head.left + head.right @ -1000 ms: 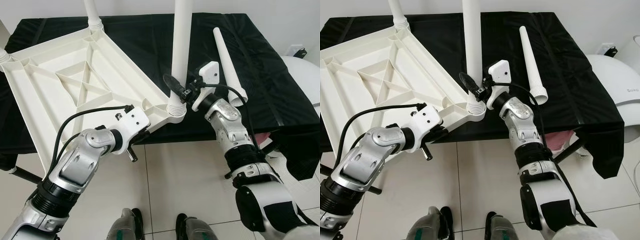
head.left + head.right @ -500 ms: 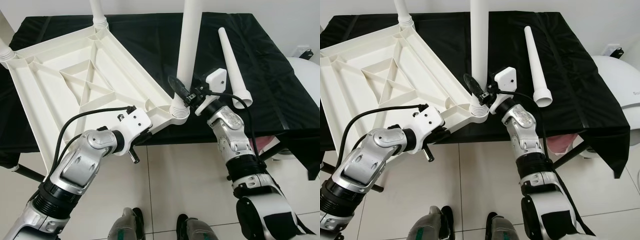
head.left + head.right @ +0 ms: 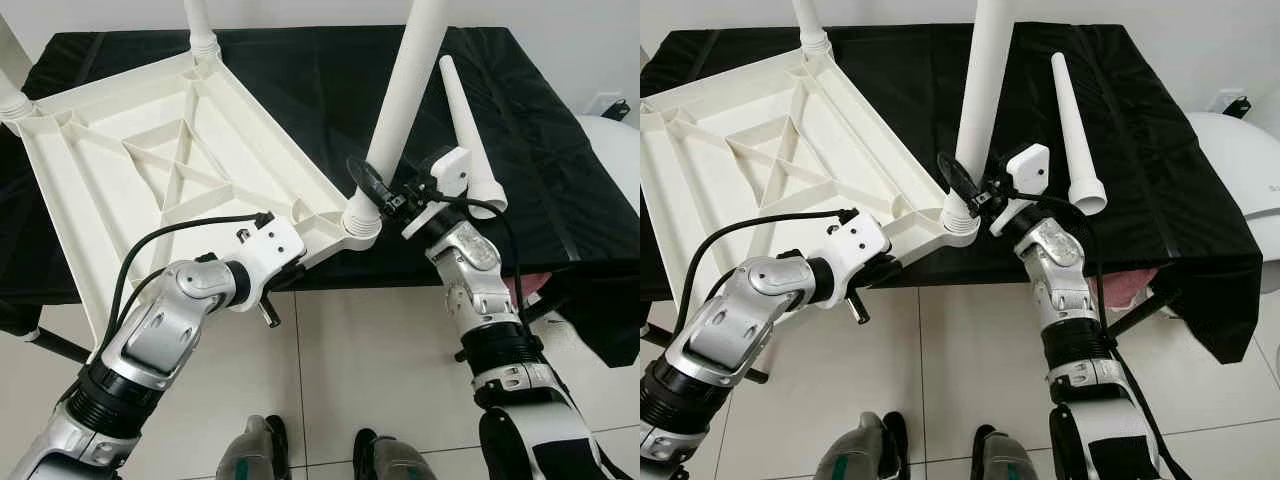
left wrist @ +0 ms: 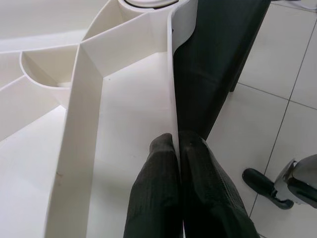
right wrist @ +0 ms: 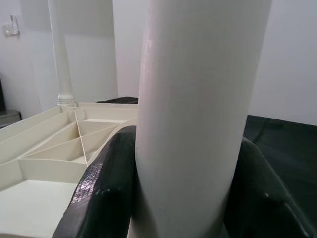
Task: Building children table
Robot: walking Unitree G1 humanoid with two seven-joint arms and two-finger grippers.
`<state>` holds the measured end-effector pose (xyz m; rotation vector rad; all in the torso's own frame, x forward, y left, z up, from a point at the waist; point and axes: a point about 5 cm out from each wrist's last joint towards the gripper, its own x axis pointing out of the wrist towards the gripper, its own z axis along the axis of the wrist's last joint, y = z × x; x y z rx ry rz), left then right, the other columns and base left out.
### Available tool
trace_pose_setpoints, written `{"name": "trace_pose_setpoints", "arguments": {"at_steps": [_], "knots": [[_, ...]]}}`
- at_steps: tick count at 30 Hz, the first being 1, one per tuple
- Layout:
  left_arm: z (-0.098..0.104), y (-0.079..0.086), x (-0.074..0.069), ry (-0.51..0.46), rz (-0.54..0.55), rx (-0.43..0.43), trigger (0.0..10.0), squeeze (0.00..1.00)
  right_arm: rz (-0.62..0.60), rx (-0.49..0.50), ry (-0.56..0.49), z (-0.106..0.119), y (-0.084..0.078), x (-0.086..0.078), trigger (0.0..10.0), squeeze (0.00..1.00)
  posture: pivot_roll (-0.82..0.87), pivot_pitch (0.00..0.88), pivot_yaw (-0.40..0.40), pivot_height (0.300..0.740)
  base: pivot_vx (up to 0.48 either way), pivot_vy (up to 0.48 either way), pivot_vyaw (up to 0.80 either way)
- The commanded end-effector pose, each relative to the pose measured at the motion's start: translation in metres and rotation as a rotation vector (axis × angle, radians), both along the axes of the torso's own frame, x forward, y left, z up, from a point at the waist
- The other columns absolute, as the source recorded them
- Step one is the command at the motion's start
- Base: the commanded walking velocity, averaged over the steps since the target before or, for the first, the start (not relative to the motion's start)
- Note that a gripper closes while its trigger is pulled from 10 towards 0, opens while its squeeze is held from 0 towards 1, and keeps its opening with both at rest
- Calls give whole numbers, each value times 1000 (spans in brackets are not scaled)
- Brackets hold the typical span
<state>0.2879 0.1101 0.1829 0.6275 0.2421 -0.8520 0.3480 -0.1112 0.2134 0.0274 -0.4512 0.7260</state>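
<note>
Tilt had crept into the near-corner leg (image 3: 405, 80) over the last second: it had stood nearly upright in its socket, and now it leaned markedly toward the robot's right, its foot seated in the corner boss of the upturned tabletop (image 3: 150, 160). The right gripper (image 3: 378, 192) was closed around that leg just above the socket, its black fingers (image 5: 99, 193) hugging both sides of the white tube. The left gripper (image 4: 177, 198) was pinched shut on the tabletop's side rim beside the same corner, bracing the frame where it overhung the black-draped workbench (image 3: 560, 180). Two more legs (image 3: 200, 25) rose from the far corners, and a spare leg (image 3: 465, 130) lay loose on the cloth just beyond the right wrist. The lean suggested the leg was being worked or twisted home rather than fully locked, so the joint probably needed straightening before the fourth leg went in.
</note>
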Motion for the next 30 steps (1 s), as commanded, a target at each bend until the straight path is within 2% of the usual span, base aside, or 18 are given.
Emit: {"name": "trace_pose_setpoints", "arguments": {"at_steps": [1,10,19,25,30], "knots": [[4,5,3,-49,51,29,10000,0,16,-39,124,-28,-1,-2,10000,0,-77,177,-5,740,0,0,0],[4,5,3,-49,53,30,10000,0,-17,-17,105,-18,-1,2,10000,0,-77,177,-5,740,0,0,0],[5,6,3,-48,55,28,10000,0,-85,4,81,-8,9,1,10000,0,-73,183,-3,740,0,0,0],[5,5,2,-46,57,23,10000,0,-118,26,55,-2,23,-8,10000,0,-76,190,-9,740,0,0,0],[5,4,2,-46,59,20,10000,0,-149,21,31,1,26,-11,10000,0,-76,191,-9,740,0,0,0]]}}
